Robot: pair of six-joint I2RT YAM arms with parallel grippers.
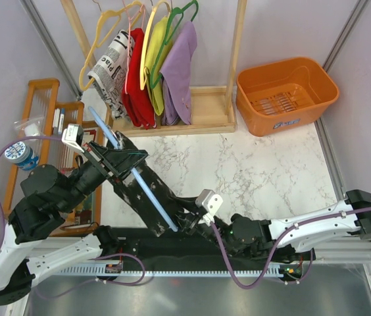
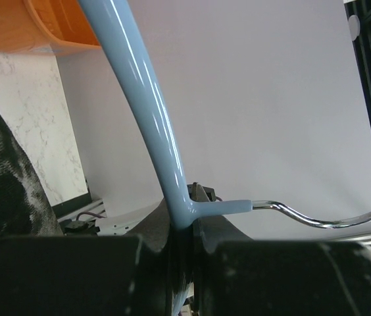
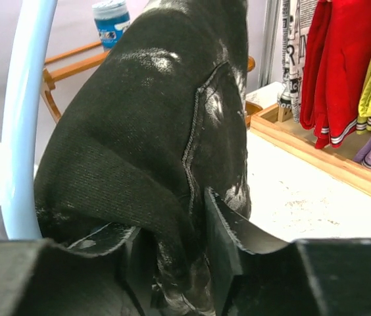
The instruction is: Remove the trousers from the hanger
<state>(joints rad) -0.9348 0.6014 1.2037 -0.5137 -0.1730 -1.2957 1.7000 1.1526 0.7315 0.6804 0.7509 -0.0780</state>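
Thin light-blue hanger is clamped by left fingers, black white-speckled trousers pinched by right fingers; fabric should be slid off steadily, hanger held rigid.

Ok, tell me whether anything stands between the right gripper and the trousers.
Nothing visible does. The right gripper is at the trousers, with a fold of the black fabric lying between its fingers. The hanger runs beside that fold, not across it.
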